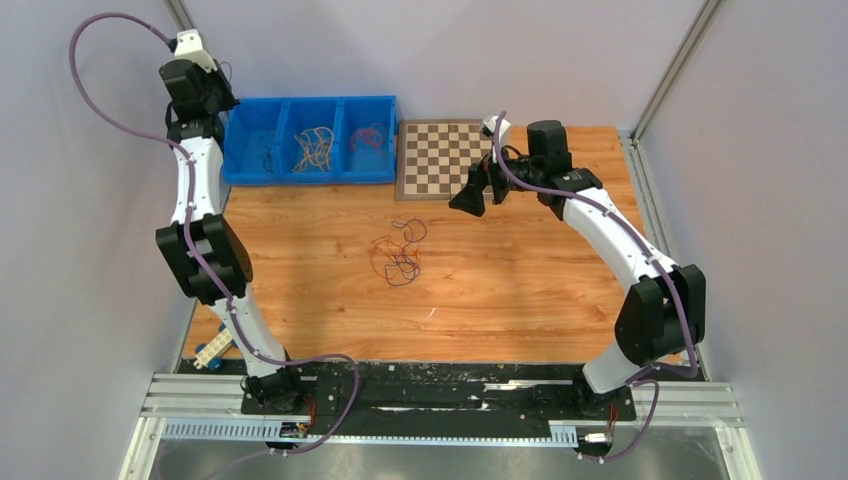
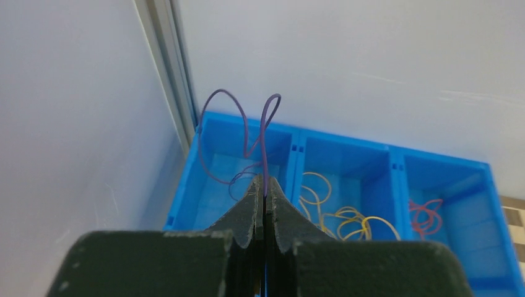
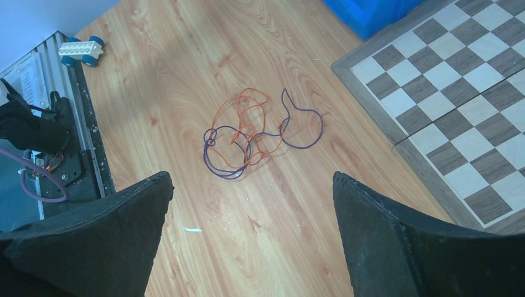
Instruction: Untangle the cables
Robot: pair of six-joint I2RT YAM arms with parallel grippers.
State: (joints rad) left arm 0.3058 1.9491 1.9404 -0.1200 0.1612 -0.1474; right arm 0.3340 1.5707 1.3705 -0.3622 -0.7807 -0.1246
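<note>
A tangle of orange and dark purple cables (image 1: 398,251) lies mid-table; it also shows in the right wrist view (image 3: 254,136). My left gripper (image 2: 265,185) is shut on a purple cable (image 2: 266,133) that loops up above the left compartment of the blue bin (image 2: 347,162). In the top view the left gripper (image 1: 222,100) is at the bin's left end (image 1: 240,160). Yellow cables (image 2: 347,216) lie in the middle compartment, red ones (image 2: 426,213) in the right. My right gripper (image 3: 252,185) is open and empty, above the table right of the tangle (image 1: 470,195).
A chessboard (image 1: 445,158) lies right of the bin, under the right gripper. A white and blue toy block (image 1: 212,350) sits at the table's near left edge. A small white scrap (image 1: 432,313) lies on the wood. Grey walls enclose the table.
</note>
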